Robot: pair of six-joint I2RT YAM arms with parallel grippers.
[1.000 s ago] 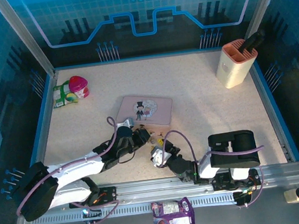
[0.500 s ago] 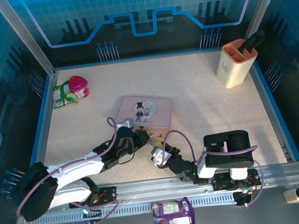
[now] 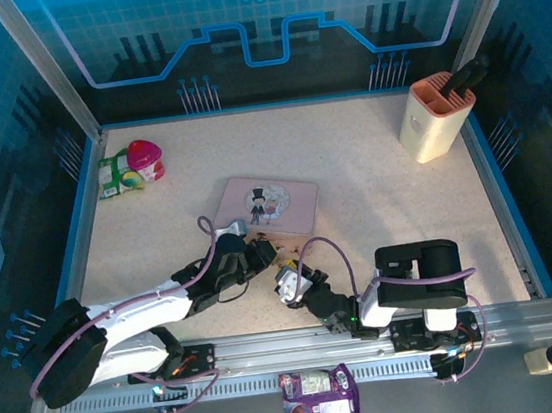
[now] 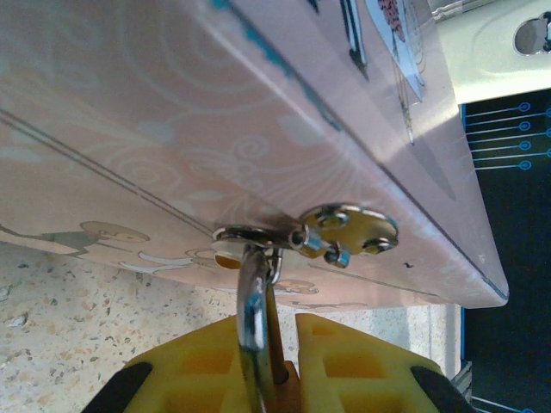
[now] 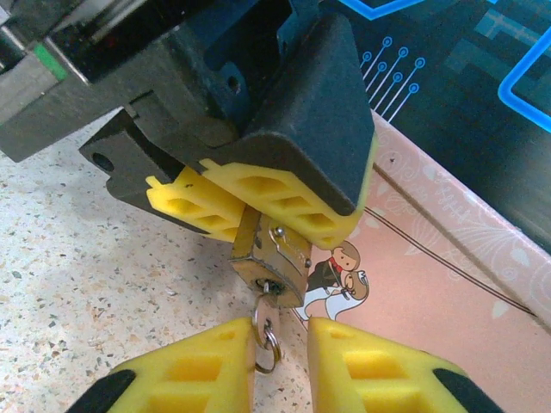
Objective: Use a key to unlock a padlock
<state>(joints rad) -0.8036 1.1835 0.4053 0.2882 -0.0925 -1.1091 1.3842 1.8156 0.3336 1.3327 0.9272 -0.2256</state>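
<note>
Right wrist view: my left claw (image 5: pixel 245 219) is pressed together on the padlock (image 5: pixel 274 258), clamping its brass body just beside the pink tin (image 5: pixel 448 284), over the speckled surface (image 5: pixel 103 275). A key (image 5: pixel 263 311) sits in the keyhole at the end facing my right claw (image 5: pixel 280 361), its small ring (image 5: pixel 268 353) dangling. My right fingers (image 5: pixel 207 366) flank key and ring, narrowly apart; I cannot tell whether they pinch the key. From my left wrist, the silver shackle (image 4: pixel 251 310) rises between my yellow pads toward the tin's side.
</note>
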